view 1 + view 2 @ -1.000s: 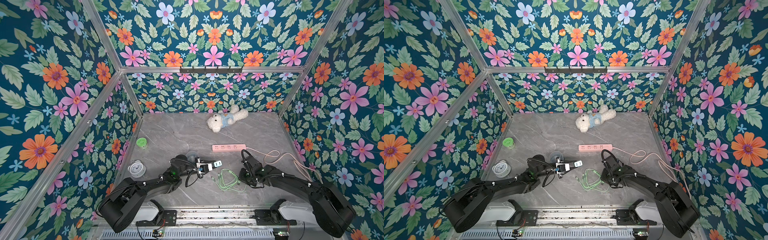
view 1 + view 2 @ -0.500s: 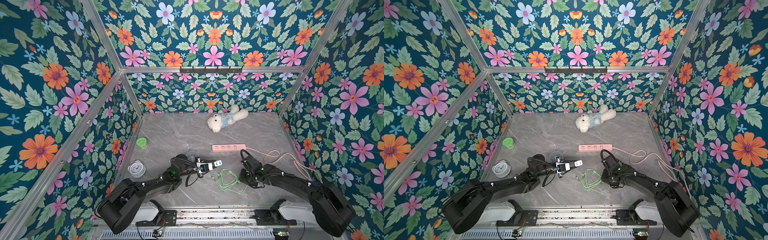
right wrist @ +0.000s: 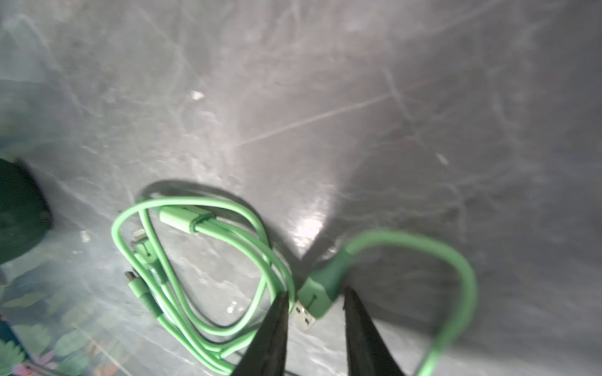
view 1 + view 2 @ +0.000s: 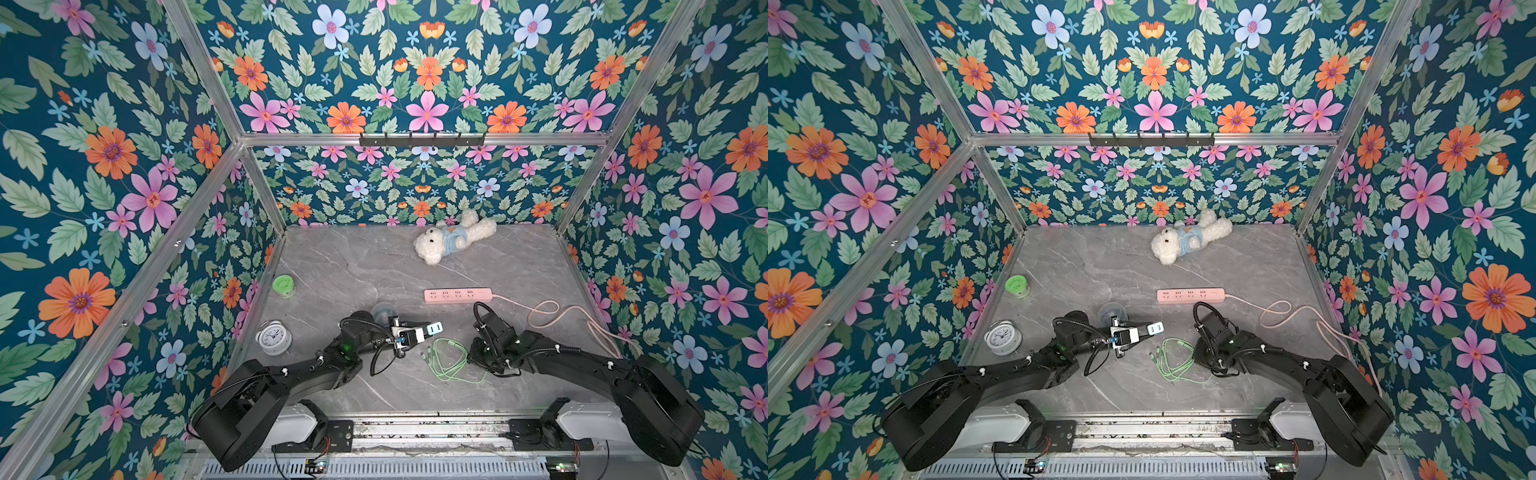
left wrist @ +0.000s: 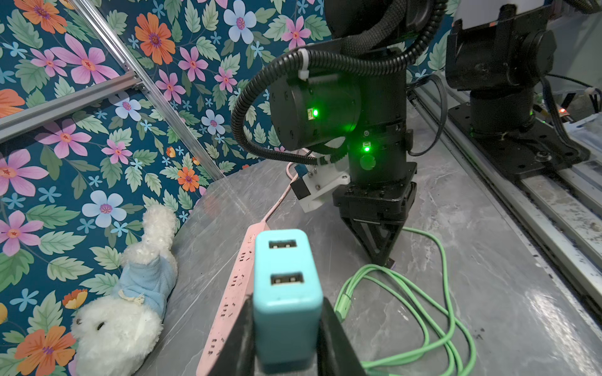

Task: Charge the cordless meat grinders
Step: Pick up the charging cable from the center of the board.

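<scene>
The meat grinder stands lower centre-left in a top view, just behind the left gripper, which is clamped on the teal charger. Right of that, the green cable lies in loose loops. Low in the right wrist view, the right gripper has its jaws narrow, either side of the plug; whether they pinch it I cannot tell. The plug lies askew, so a squeeze could twist it free, and the loops may snag on lifting.
</scene>
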Motion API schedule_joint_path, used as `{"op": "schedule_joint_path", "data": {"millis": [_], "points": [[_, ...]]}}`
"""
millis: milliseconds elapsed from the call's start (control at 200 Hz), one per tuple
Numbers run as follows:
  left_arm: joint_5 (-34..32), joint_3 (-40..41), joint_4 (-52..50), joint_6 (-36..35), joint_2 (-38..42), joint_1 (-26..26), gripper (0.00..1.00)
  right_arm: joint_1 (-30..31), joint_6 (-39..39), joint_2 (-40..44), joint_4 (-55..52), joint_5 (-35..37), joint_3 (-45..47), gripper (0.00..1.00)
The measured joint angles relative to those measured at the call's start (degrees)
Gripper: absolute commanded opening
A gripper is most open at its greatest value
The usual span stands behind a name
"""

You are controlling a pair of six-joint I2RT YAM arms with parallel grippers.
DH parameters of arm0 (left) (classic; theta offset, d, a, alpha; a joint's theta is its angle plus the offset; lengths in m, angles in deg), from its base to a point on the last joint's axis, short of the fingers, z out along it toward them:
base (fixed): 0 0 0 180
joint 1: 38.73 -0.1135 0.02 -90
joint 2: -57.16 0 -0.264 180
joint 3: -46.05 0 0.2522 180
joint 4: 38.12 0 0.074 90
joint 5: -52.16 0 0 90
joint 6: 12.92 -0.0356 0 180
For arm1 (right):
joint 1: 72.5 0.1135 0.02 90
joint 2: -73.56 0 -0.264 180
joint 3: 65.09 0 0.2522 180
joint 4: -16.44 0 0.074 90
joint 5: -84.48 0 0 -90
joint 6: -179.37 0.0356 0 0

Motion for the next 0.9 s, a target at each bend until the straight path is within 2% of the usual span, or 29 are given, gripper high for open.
{"op": "schedule_joint_path", "data": {"millis": [230, 630, 900], "points": [[-0.04, -0.26, -0.81, -0.04, 0.04, 0.02, 0.0, 0.09, 0.57, -1.66, 1.75, 0.66, -0.72, 0.26], [-0.28, -0.44, -2.82, -1.09, 0.81, 0.24, 0.0, 0.09, -2.4, -9.38, 4.24, 1.73, -5.68, 0.11], [-0.85, -0.59, -3.08, -1.49, 0.7, 0.24, 0.0, 0.13, -3.96, -9.44, 3.58, 1.97, -6.51, 0.05]]}}
